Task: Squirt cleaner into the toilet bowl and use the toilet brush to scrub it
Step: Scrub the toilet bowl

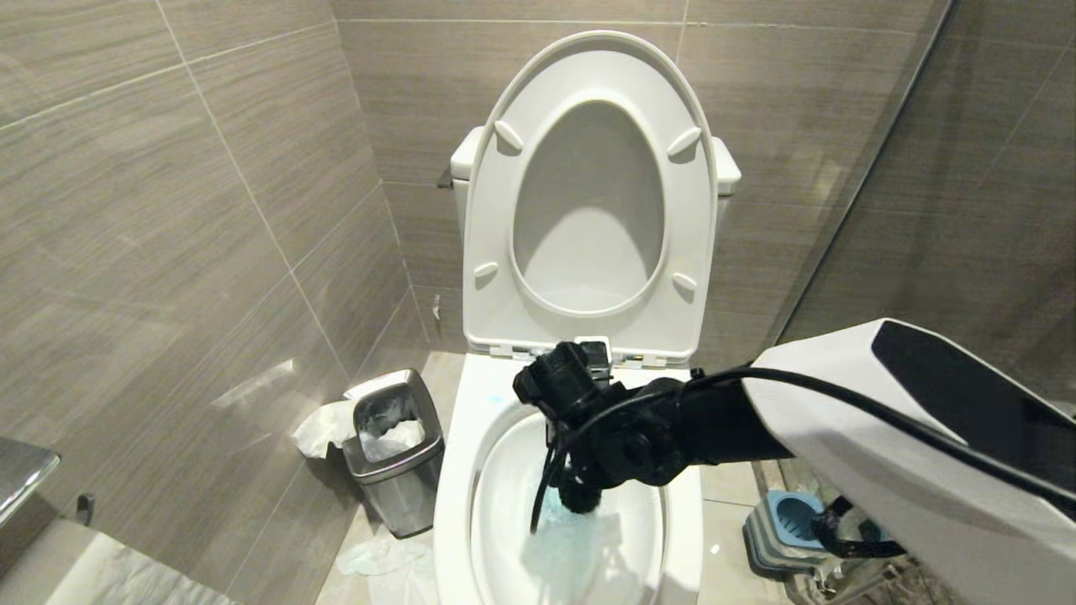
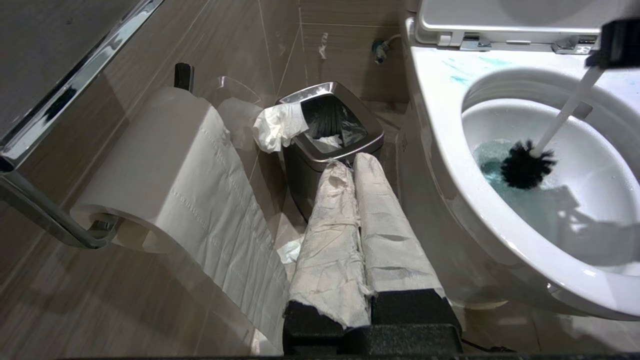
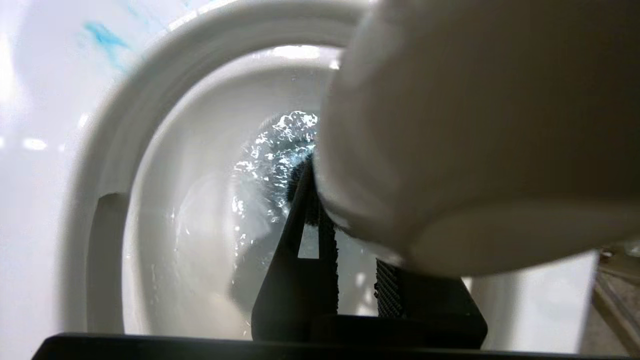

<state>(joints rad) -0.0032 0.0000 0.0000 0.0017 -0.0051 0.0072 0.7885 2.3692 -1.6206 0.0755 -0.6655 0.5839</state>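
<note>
The white toilet bowl [image 1: 458,470] stands open, seat and lid raised. My right gripper [image 1: 580,403] reaches over the basin from the right, shut on the toilet brush's slim white handle [image 2: 565,115]. The dark bristle head [image 1: 580,497] is down in the basin at the water. In the right wrist view the rounded handle tip [image 3: 475,125] fills the picture above the black fingers [image 3: 300,240]. Cleaner shows as turquoise streaks on the rim [image 2: 465,70] and tints the water [image 2: 492,160]. My left gripper [image 2: 353,162] hangs shut beside the bowl, its fingers wrapped in paper.
A steel waste bin [image 1: 395,454] stuffed with tissue stands left of the toilet, with loose tissue [image 1: 378,559] on the floor beside it. A toilet paper roll [image 2: 165,165] hangs on the left wall. The grey-and-blue brush base [image 1: 786,525] sits on the floor at the right.
</note>
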